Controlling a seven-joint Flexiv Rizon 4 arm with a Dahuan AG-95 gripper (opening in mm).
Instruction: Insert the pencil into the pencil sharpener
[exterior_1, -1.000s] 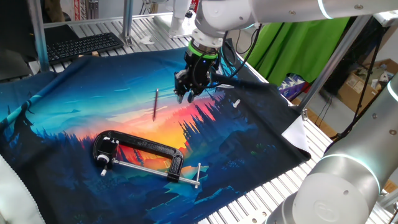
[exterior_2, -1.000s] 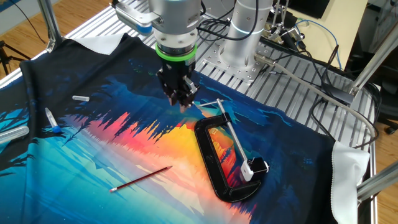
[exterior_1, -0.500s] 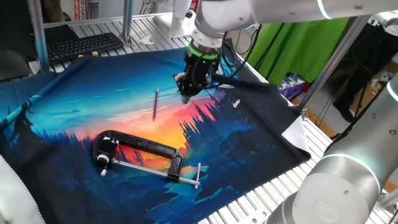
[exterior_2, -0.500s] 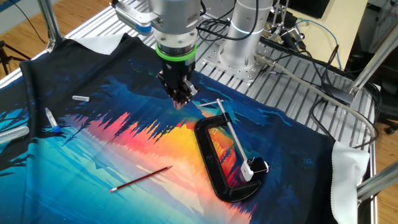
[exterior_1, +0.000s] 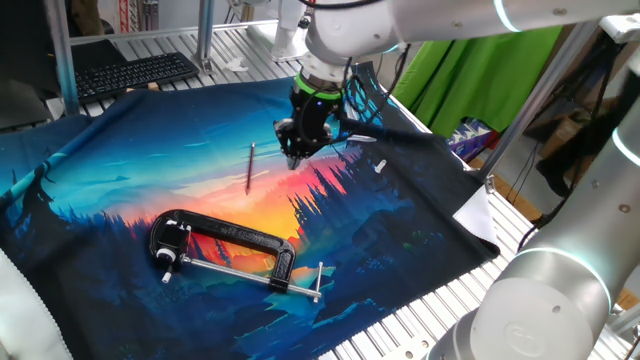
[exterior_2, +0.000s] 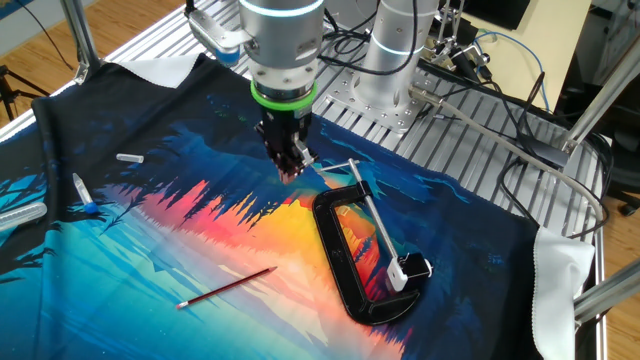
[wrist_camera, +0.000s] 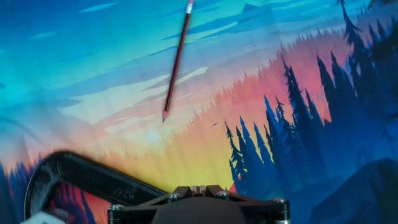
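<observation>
The pencil (exterior_1: 249, 167) is a thin reddish-brown stick lying flat on the printed cloth. It also shows in the other fixed view (exterior_2: 228, 287) and at the upper middle of the hand view (wrist_camera: 176, 61). My gripper (exterior_1: 297, 152) hovers above the cloth to the right of the pencil and apart from it. It points down in the other fixed view (exterior_2: 290, 170). Its fingertips (wrist_camera: 190, 188) are pressed together with nothing between them. I cannot pick out a pencil sharpener in any view.
A black C-clamp (exterior_1: 225, 245) with a silver screw rod lies on the cloth nearer the front, also in the other fixed view (exterior_2: 350, 262) and the hand view (wrist_camera: 81, 180). A small white piece (exterior_2: 130, 157) and a blue-tipped pen (exterior_2: 82, 195) lie near the cloth's edge. A keyboard (exterior_1: 135, 72) sits behind.
The gripper's fingers have closed from a spread stance to pressed together. The hand has shifted slightly toward the pencil. The pencil and clamp have not moved.
</observation>
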